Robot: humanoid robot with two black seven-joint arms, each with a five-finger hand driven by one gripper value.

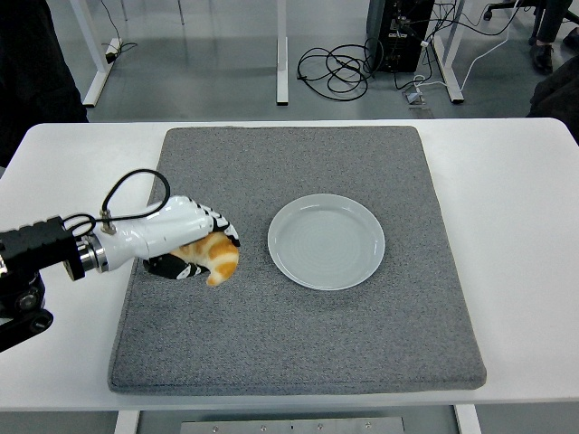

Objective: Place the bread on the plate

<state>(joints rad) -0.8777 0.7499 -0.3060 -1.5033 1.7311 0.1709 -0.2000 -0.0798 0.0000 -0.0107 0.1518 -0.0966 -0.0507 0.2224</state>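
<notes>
Grey mat (298,334): lying across the middle of the white counter (516,226) and carrying only the plate.
Surroundings: table legs (282,54), a coil of black cables (333,70) and a dark computer case (398,32) are showing on the floor beyond the counter's far edge; nothing is lying on the mat between the bread and the plate.
Left hand (185,240): reaching in from the left edge over the mat, its fingers curling around the bread and gripping it.
Bread (215,258): sitting in the hand's grasp near the mat's left side, well left of the plate; it seems to be raised slightly off the mat, though this angle is making that hard to judge.
Hidden: the hand is covering part of the bread, leaving much of its orange-brown body showing.
Plate (327,240): lying flat near the mat's centre, holding nothing.
</notes>
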